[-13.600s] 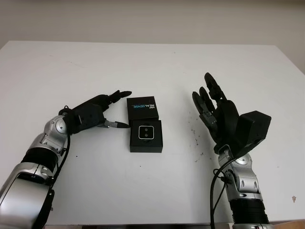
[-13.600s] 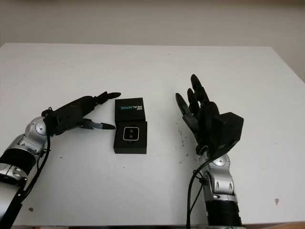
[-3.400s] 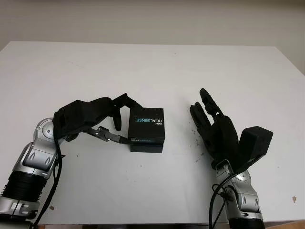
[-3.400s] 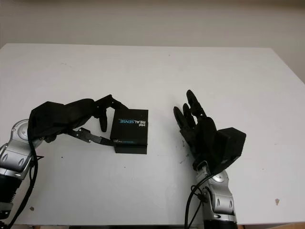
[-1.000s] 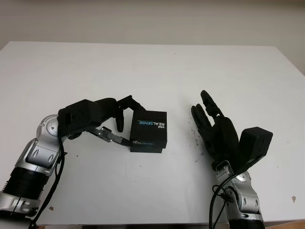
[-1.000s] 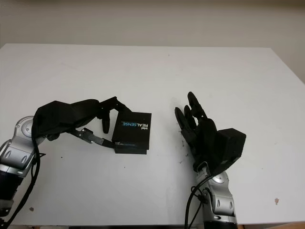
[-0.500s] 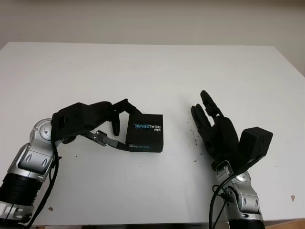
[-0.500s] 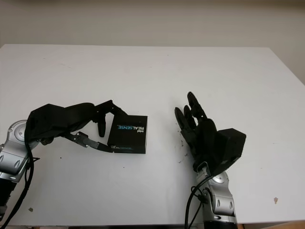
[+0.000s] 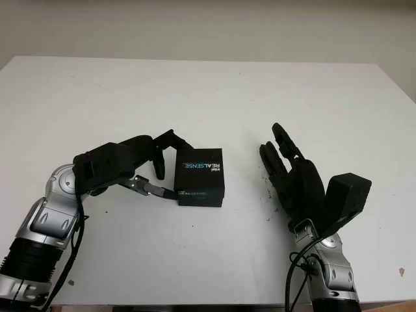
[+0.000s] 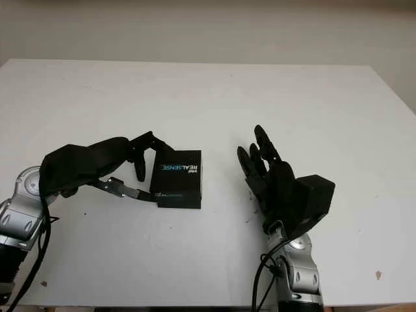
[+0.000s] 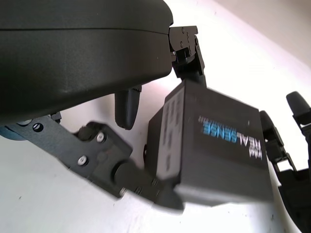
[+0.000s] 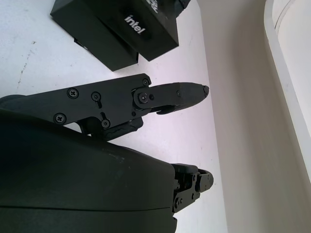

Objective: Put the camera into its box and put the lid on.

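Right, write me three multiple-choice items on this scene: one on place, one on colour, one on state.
1. Where is the open right hand?
A. on the lid
B. raised right of the box
C. under the table

2. What colour is the square cardboard lid with the printed logo?
A. black
B. red
C. white

3. What is the left hand doing?
A. grasping the lid over the black box base
B. lying idle, far off
C. holding a cup

Key: 1 B, it stands apart beside the box on the white table; 2 A, dark surface; 3 A, fingers clamp its sides.
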Action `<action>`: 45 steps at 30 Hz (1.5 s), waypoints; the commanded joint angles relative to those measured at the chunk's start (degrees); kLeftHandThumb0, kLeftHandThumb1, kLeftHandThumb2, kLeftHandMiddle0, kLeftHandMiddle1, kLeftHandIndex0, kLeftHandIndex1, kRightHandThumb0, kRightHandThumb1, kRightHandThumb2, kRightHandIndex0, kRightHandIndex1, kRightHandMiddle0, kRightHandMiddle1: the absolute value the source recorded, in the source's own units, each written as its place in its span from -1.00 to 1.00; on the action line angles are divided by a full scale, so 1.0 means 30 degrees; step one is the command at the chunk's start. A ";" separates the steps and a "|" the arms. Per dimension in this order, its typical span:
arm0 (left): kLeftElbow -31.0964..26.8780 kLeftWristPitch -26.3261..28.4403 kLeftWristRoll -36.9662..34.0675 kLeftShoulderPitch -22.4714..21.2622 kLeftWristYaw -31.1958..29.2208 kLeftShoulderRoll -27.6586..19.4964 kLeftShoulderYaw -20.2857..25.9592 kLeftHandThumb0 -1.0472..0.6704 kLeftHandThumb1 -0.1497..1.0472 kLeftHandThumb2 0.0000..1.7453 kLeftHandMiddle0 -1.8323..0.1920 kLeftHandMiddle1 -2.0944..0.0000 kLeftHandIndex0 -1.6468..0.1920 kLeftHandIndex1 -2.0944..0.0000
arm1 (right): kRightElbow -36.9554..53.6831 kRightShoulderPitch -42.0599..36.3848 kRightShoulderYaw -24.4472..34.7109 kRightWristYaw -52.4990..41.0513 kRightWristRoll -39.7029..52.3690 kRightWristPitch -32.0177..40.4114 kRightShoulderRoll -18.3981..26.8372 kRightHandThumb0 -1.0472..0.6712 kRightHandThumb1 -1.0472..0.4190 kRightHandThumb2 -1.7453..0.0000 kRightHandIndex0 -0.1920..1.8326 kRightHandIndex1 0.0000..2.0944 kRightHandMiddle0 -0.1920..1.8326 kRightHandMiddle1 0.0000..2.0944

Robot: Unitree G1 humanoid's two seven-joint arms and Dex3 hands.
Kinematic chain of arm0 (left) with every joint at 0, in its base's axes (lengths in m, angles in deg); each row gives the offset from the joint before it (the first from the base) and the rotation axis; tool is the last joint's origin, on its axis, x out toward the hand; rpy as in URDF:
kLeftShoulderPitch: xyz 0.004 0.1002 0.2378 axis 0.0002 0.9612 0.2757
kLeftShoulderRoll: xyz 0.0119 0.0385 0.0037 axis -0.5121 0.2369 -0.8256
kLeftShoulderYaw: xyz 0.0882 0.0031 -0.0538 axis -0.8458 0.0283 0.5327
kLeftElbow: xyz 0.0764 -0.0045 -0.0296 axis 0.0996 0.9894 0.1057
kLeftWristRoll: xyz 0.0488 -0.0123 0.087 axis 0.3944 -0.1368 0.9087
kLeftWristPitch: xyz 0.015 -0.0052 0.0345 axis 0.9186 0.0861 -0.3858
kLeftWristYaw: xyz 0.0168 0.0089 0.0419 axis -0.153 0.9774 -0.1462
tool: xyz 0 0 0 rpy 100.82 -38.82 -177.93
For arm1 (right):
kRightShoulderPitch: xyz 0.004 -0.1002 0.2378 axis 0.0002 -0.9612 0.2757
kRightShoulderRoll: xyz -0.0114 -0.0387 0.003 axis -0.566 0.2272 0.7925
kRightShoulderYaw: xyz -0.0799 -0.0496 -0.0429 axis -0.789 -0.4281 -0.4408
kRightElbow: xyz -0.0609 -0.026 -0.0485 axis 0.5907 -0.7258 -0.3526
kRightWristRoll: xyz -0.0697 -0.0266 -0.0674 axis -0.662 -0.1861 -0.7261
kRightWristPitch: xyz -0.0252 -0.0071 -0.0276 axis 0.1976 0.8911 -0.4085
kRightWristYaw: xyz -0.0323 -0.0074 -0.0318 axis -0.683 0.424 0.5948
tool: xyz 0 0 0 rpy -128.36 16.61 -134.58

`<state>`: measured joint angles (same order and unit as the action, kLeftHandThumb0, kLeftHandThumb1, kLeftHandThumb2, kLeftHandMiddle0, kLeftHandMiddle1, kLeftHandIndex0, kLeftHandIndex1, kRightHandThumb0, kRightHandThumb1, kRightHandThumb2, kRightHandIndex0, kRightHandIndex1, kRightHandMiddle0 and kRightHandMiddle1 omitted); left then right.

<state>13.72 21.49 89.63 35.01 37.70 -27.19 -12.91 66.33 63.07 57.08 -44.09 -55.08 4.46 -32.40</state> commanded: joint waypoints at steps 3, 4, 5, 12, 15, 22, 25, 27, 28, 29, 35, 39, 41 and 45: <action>0.0035 -0.0389 0.0035 0.0087 0.0383 0.0234 0.0095 -0.18 1.00 -0.61 0.13 -1.00 0.41 -1.00 | 0.0350 -0.0086 -0.0023 -0.0014 -0.0053 -0.0041 0.0073 -0.36 -1.00 0.78 -0.75 -0.95 -0.69 -0.95; 0.0111 -0.0446 -0.0036 0.0081 0.0371 0.0263 0.0123 -0.18 1.00 -0.61 0.13 -1.00 0.41 -1.00 | 0.0359 -0.0106 -0.0036 -0.0011 -0.0079 -0.0044 0.0075 -0.36 -1.00 0.78 -0.75 -0.95 -0.69 -0.95; 0.0183 -0.0507 -0.0066 0.0070 0.0356 0.0276 0.0133 -0.18 1.00 -0.61 0.14 -1.00 0.41 -1.00 | 0.0360 -0.0126 -0.0049 -0.0027 -0.0106 -0.0079 0.0083 -0.36 -1.00 0.77 -0.75 -0.95 -0.69 -0.94; 0.0205 -0.0210 0.0010 -0.0051 0.0176 0.0188 0.0045 -0.19 1.00 -0.61 0.16 -1.00 0.40 -1.00 | 0.0371 -0.0155 -0.0020 0.0017 -0.0120 -0.0100 0.0013 -0.35 -1.00 0.77 -0.75 -0.95 -0.69 -0.94; 0.0106 0.0078 -0.0067 -0.0110 0.0051 0.0181 0.0055 -0.18 1.00 -0.62 0.15 -1.00 0.39 -1.00 | 0.0408 -0.0185 -0.0030 -0.0030 -0.0114 -0.0098 0.0047 -0.35 -1.00 0.77 -0.75 -0.95 -0.70 -0.95; 0.0245 -0.0144 -0.0154 -0.0167 -0.0056 0.0186 0.0076 -0.18 1.00 -0.62 0.16 -1.00 0.39 -1.00 | 0.0444 -0.0207 -0.0034 -0.0043 -0.0061 -0.0122 0.0016 -0.35 -1.00 0.77 -0.74 -0.95 -0.68 -0.94; 0.0226 -0.0167 -0.0041 -0.0125 0.0145 0.0233 0.0089 -0.18 1.00 -0.63 0.16 -1.00 0.39 -1.00 | 0.0463 -0.0232 -0.0072 0.0048 -0.0173 -0.0105 0.0024 -0.35 -1.00 0.76 -0.74 -0.94 -0.68 -0.94; 0.0089 -0.0191 0.0230 0.0013 0.0762 0.0402 0.0161 -0.19 1.00 -0.64 0.17 -1.00 0.40 -1.00 | 0.0480 -0.0273 -0.0096 0.0011 -0.0208 -0.0154 0.0054 -0.36 -1.00 0.77 -0.73 -0.94 -0.68 -0.94; 0.0025 -0.0322 0.0459 0.0115 0.1231 0.0500 0.0195 -0.20 1.00 -0.65 0.21 -1.00 0.44 -1.00 | 0.0477 -0.0296 -0.0109 0.0006 -0.0244 -0.0211 0.0060 -0.36 -1.00 0.77 -0.74 -0.94 -0.68 -0.94; -0.0063 -0.0423 0.0746 0.0229 0.1763 0.0596 0.0218 -0.20 1.00 -0.64 0.29 -1.00 0.51 -1.00 | 0.0501 -0.0328 -0.0116 -0.0017 -0.0246 -0.0219 0.0068 -0.37 -1.00 0.77 -0.73 -0.94 -0.68 -0.94; -0.0247 -0.0704 0.1464 0.0611 0.3887 0.1210 0.0338 -0.36 1.00 -0.63 0.96 -0.57 0.95 -0.40 | 0.0925 -0.0563 -0.0142 0.0003 -0.0063 0.0175 0.0006 -0.35 -1.00 0.76 -0.74 -0.95 -0.69 -0.94; -0.0517 -0.0752 0.2504 0.0802 0.5112 0.1372 0.0195 -0.44 1.00 -0.63 0.81 0.40 0.92 0.27 | 0.0950 -0.0648 -0.0221 0.0004 -0.0174 0.0064 0.0011 -0.37 -1.00 0.77 -0.74 -0.95 -0.69 -0.94; -0.0554 -0.0833 0.2855 0.0881 0.5485 0.1470 0.0182 -0.45 1.00 -0.63 0.78 0.54 0.91 0.36 | 0.0961 -0.0669 -0.0234 -0.0006 -0.0157 0.0077 0.0009 -0.37 -1.00 0.76 -0.74 -0.95 -0.69 -0.94; -0.0700 -0.0593 0.3127 0.0925 0.5599 0.1624 0.0181 -0.47 1.00 -0.62 0.78 0.60 0.91 0.38 | 0.1059 -0.0716 -0.0231 0.0012 -0.0030 0.0172 -0.0021 -0.36 -1.00 0.76 -0.74 -0.95 -0.68 -0.94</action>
<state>12.60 19.55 98.81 38.17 53.78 -22.70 -12.53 68.26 61.56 56.33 -44.07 -55.35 4.79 -32.41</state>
